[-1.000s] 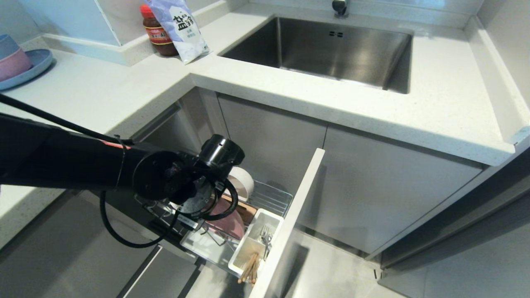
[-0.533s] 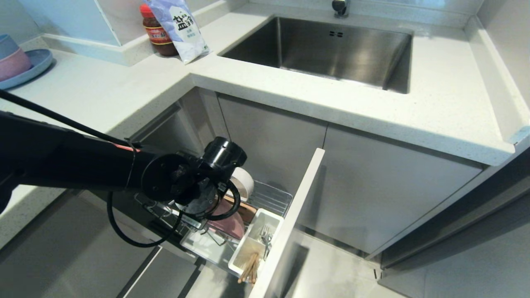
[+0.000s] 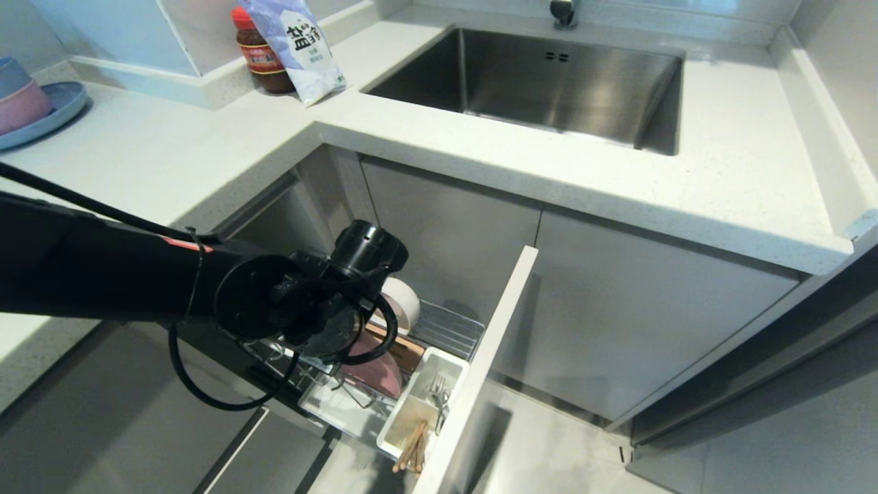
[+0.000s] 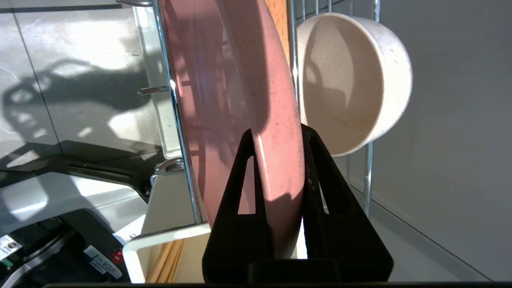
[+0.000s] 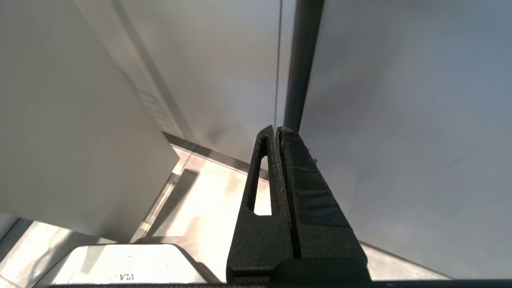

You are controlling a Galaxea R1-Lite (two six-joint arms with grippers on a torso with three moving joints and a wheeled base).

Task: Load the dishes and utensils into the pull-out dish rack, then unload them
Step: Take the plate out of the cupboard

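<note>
A steel sink (image 3: 549, 82) is set into the pale speckled table (image 3: 171, 151); a tap (image 3: 564, 12) stands at its far rim (only its base is seen); a red-capped jar (image 3: 260, 55) and a white bag with dark print (image 3: 298, 48) are placed together just left of the sink; stacked blue and pink bowls (image 3: 17, 96) are seen on a blue plate (image 3: 55, 110) at the far left; grey cabinet doors (image 3: 617, 315) are shut below.

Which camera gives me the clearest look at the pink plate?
Left wrist view: the pink plate stands on edge, its rim clamped in the left gripper. Head view shows only a sliver behind the arm; right wrist view shows none.
</note>
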